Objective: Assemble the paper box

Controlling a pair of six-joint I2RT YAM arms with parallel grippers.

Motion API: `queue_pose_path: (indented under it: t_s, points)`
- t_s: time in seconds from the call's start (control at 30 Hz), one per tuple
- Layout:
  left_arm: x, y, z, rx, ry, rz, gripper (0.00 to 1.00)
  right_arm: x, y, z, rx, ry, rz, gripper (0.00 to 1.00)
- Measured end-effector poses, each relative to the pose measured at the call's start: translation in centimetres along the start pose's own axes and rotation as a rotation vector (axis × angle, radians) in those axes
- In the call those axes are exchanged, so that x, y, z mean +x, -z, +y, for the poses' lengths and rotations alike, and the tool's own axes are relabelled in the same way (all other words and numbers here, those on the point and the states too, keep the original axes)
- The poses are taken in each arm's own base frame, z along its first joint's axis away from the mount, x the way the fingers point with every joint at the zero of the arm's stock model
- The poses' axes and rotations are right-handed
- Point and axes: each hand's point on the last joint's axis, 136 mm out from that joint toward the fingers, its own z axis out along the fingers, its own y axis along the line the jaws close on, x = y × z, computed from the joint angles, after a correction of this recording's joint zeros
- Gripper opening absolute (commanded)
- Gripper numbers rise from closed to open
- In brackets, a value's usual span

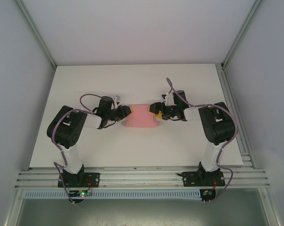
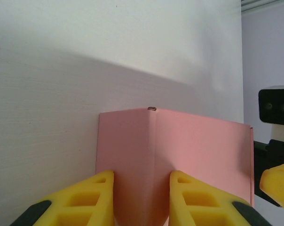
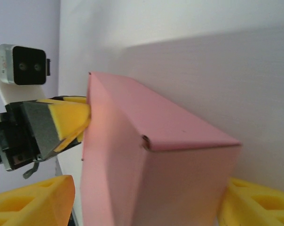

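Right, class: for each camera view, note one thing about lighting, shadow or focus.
Top external: even, soft light, the paper box looks pale. Left wrist: a broad diagonal shadow crosses the table; the near yellow fingers look soft. Right wrist: the box's near corner is blurred, with shadow behind it.

Left pincer [image 1: 127,111] narrow; right pincer [image 1: 156,112] wide

Pink paper box [image 2: 198,150] in left hand [image 2: 142,178]
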Motion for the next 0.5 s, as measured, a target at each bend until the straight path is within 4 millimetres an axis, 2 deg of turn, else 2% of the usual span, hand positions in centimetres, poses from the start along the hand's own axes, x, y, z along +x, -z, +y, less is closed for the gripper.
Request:
queue_pose_path:
  t_s: [0.3, 0.4, 0.5]
  points:
    - [-0.3, 0.0, 0.0, 0.005, -0.009, -0.012, 0.12, -0.5, -0.4, 0.9, -0.037, -0.044, -0.015, 0.64]
    - [-0.6, 0.2, -0.1, -0.006, -0.027, -0.026, 0.15, -0.6, -0.4, 1.0, -0.041, -0.058, -0.018, 0.55]
    - [-0.7, 0.7, -0.1, -0.032, -0.045, -0.033, 0.22, -0.6, -0.4, 1.2, -0.048, -0.065, -0.017, 0.44]
